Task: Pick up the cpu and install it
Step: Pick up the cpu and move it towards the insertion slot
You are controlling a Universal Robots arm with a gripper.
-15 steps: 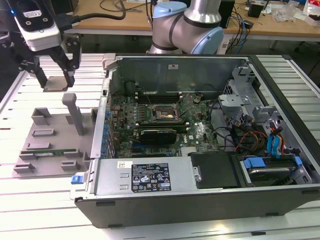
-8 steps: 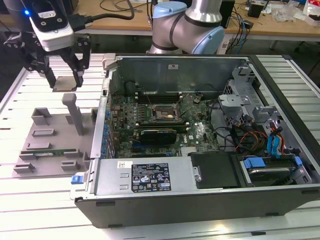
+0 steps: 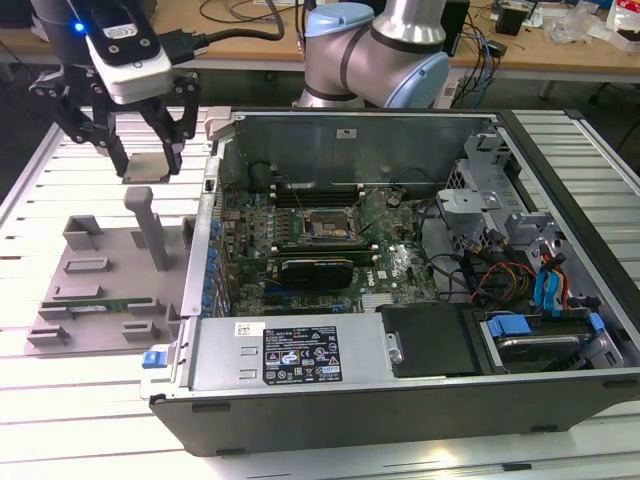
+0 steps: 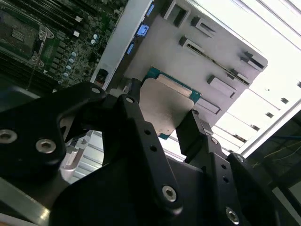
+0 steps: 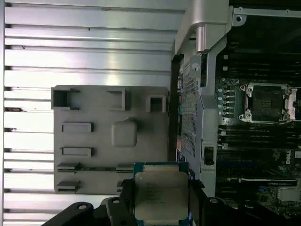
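Observation:
The cpu (image 3: 146, 169), a flat square chip with a silver-grey top, hangs in the air between the black fingers (image 3: 120, 155) of my gripper (image 3: 146, 163), which is shut on its edges. It is held above the back of the grey parts fixture (image 3: 100, 265), to the exterior view's left of the open computer case (image 3: 400, 370). In both wrist views the cpu (image 4: 167, 106) (image 5: 160, 195) sits gripped on two sides, with its green rim showing. The motherboard socket (image 3: 325, 226) (image 5: 265, 101) lies open inside the case, well apart from the chip.
The grey fixture (image 5: 94, 141) carries raised slots, an upright post (image 3: 152, 228) and a green memory stick (image 3: 100, 300). The case wall (image 3: 205, 250) stands between fixture and motherboard. Cables and drive bays (image 3: 530, 280) fill the case's right side. The arm's base (image 3: 375, 60) stands behind.

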